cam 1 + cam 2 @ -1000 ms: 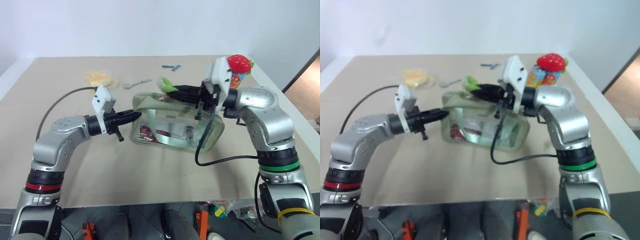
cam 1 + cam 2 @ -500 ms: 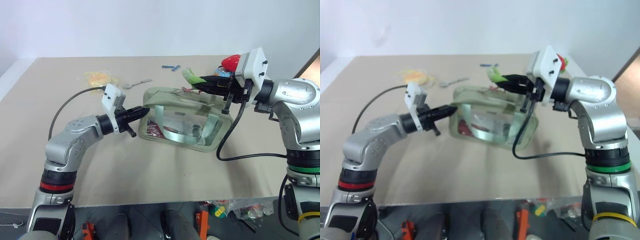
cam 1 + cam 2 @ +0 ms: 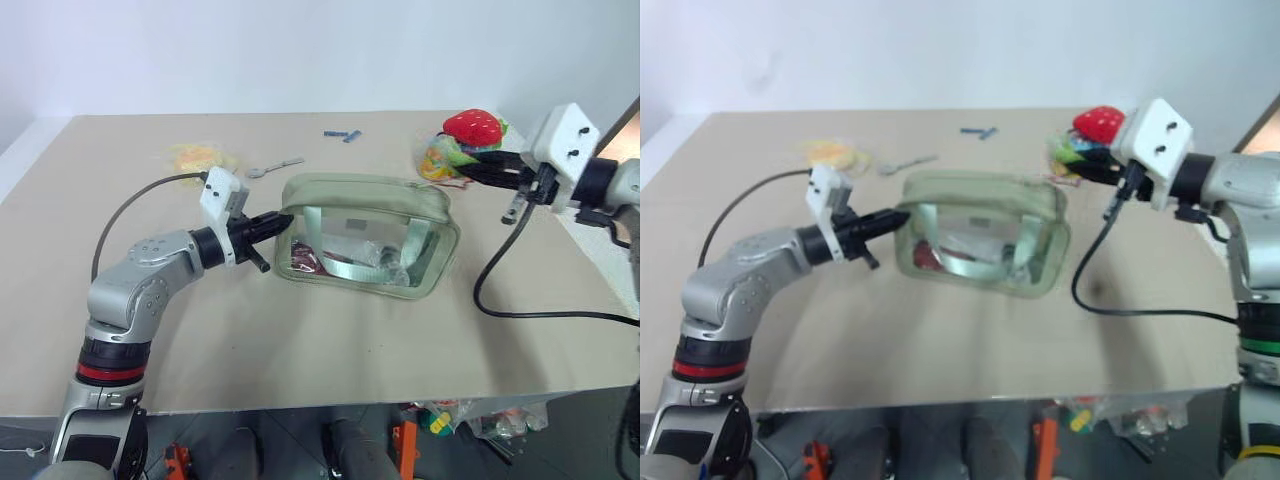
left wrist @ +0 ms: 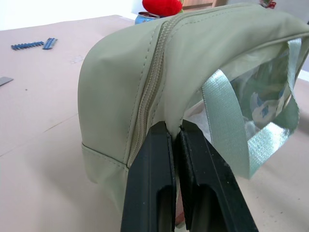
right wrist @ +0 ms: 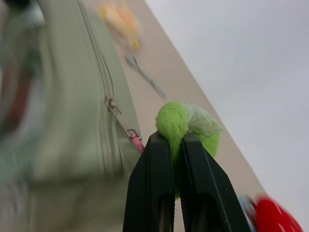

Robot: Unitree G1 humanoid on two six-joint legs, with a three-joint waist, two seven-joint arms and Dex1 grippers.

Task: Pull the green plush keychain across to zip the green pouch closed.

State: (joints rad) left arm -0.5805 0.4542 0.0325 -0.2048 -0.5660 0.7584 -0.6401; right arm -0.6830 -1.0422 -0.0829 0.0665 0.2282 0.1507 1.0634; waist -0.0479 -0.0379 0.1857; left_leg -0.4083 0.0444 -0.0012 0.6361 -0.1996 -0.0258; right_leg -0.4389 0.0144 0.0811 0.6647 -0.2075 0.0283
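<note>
- Nearby, a red strawberry plush (image 3: 472,125) sits just behind the right hand (image 5: 176,140); a yellow packet (image 3: 197,155) lies beyond the left hand (image 4: 175,133).
- The green pouch (image 3: 365,235) lies lengthwise between the hands, zipper up.
- Left hand pinches the pouch's end; right hand is clamped on the green plush keychain (image 5: 186,123).

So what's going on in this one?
A two-armed robot is zipping a pale sage-green fabric pouch with clear window sides on a table. Its left hand is shut on one end of the pouch, steadying it. Its right hand pinches the lime-green fuzzy keychain clipped to the zipper pull, out at the other end. The zipper looks closed along the visible top.
</note>
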